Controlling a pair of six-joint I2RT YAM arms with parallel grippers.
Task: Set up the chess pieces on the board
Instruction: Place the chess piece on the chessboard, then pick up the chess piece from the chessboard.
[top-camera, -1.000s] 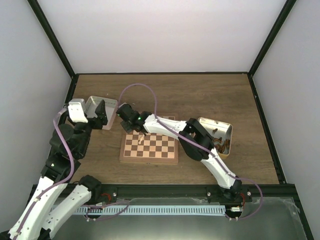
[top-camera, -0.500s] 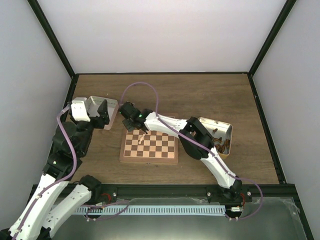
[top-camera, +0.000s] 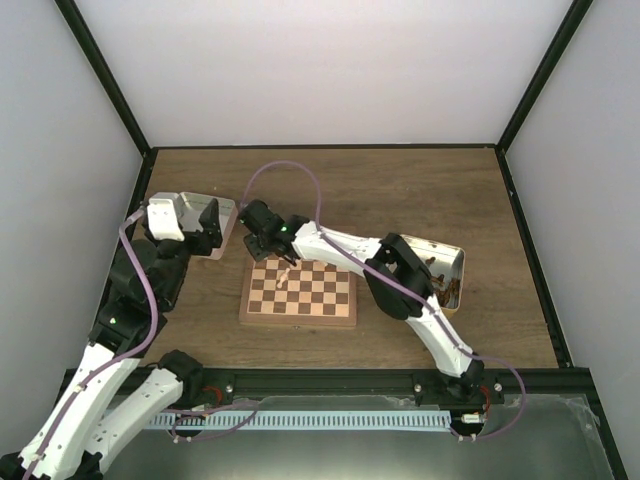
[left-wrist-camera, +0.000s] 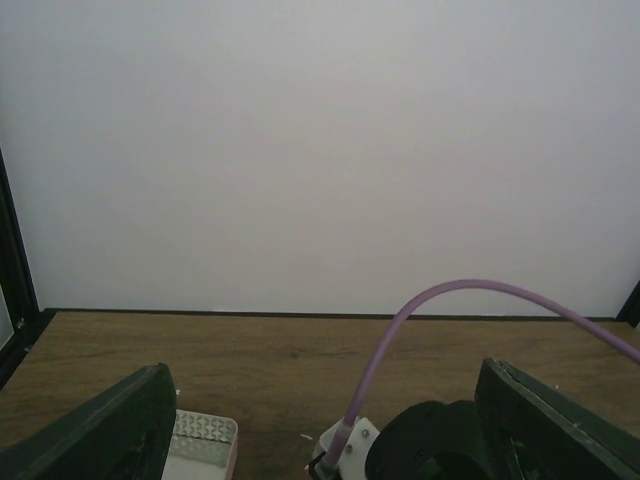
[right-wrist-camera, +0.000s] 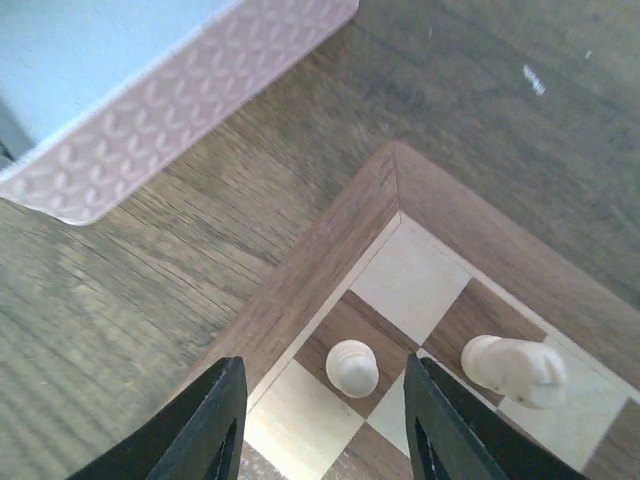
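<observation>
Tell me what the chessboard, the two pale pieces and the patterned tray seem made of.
Chessboard: wood, matte, visible grain on the border. Pawn and larger piece: probably pale turned wood, smooth, slightly glossy. Tray: embossed pinkish wall, maybe thin metal or plastic; cannot tell.

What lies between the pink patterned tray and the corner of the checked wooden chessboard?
Only bare brown wooden table; the right wrist view shows the strip between the pink patterned tray and the checked wooden chessboard empty.

board (top-camera: 300, 300) between left tray (top-camera: 227, 221), right tray (top-camera: 453, 262) | two chess pieces (right-wrist-camera: 352, 366) at its corner
</observation>
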